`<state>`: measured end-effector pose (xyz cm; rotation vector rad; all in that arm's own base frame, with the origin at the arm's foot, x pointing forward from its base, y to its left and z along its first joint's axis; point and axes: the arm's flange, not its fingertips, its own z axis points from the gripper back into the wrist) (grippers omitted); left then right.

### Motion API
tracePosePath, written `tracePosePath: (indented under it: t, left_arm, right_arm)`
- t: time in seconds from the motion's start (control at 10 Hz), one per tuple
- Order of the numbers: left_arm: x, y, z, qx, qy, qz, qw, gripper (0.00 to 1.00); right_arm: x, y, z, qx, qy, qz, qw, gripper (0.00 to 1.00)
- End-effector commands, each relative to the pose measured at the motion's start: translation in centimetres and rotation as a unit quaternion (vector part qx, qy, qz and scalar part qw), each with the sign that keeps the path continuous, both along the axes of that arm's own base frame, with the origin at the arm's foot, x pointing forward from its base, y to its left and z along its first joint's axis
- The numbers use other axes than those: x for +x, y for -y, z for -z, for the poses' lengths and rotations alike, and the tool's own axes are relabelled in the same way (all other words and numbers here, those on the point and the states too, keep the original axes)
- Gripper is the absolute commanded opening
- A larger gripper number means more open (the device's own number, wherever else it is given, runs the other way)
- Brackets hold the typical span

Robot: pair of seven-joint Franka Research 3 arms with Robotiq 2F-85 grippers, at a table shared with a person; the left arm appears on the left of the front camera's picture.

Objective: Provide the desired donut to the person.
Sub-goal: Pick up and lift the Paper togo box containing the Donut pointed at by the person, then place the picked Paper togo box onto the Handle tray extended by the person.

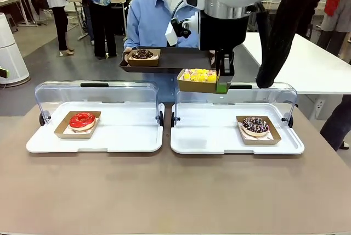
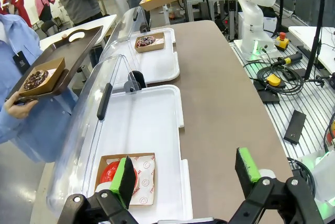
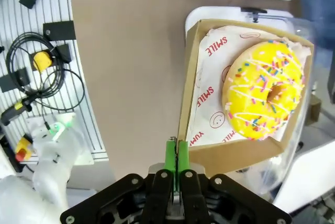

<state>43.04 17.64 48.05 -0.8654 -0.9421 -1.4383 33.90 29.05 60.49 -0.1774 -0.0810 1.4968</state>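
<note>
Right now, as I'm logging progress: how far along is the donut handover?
Done: the yellow donut's box is in the air, clear of the white tray. In hand: the right end effector grips that box by its edge, near the person's dark tray, which already carries a chocolate donut. Remaining: set it there and release.

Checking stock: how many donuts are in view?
4: red donut in the left tray, sprinkled chocolate donut in the right tray, yellow donut in a box held by the right gripper, chocolate donut on the person's dark tray.
</note>
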Motion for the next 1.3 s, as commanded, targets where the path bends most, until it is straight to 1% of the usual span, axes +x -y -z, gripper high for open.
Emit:
tracePosePath:
  t: [0.0,0.1,1.2]
  left_arm:
    - [-0.1,-0.1,-0.2,-0.001,0.001,0.001,1.000,1.00]
    - [-0.1,-0.1,-0.2,-0.001,0.001,0.001,1.000,1.00]
    - [-0.1,-0.1,-0.2,-0.001,0.001,0.001,1.000,1.00]
  right_arm:
    - [1.8,-0.2,1.2,0.015,-0.021,-0.030,0.999,0.00]
    - [0.0,0.0,0.0,0.000,0.000,0.000,1.000,0.00]
    - [0.0,0.0,0.0,0.000,0.000,0.000,1.000,0.00]
